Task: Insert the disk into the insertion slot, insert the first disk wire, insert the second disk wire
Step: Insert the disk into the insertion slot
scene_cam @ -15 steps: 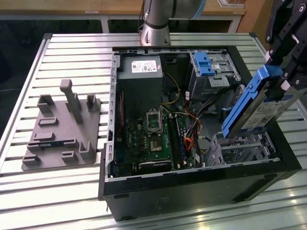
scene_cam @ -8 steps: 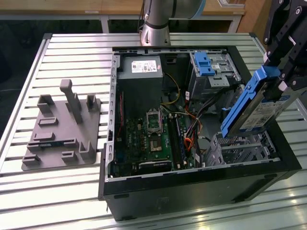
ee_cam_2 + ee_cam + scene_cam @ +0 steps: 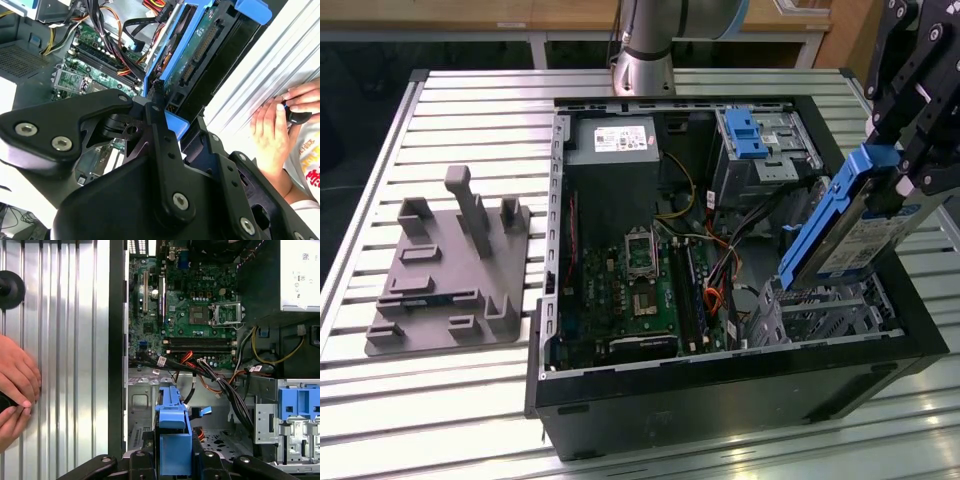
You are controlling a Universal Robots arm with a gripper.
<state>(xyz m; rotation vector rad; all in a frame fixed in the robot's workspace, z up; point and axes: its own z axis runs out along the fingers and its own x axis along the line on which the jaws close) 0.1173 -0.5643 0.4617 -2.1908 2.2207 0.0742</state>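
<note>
Pinched the disk (image 3: 850,235) by its upper end between the fingers (image 3: 160,130) of the gripper (image 3: 905,165), clamped shut on the blue carrier (image 3: 172,410) from both flat sides. Hung it over the corner of the open case (image 3: 720,400) at the exterior view's right, well above the worktop (image 3: 470,110). Held it upright, with the long axis running from the fingers straight down and the lower end aimed at the slot (image 3: 825,315). Brought that lower end right to the top of the low perforated cage; impossible to tell whether touching or just clear. Put the slot below the fingers and the disk between the two. Not seated yet, judging by most of its length standing out above the cage. Draped loose wires (image 3: 220,385) across the case between the board (image 3: 195,305) and the slot, close beside the carrier. Stood well apart from the taller bay (image 3: 770,160) with its blue latch, farther back. Showed a hand (image 3: 17,375) resting on the worktop outside the case wall in both wrist views
</note>
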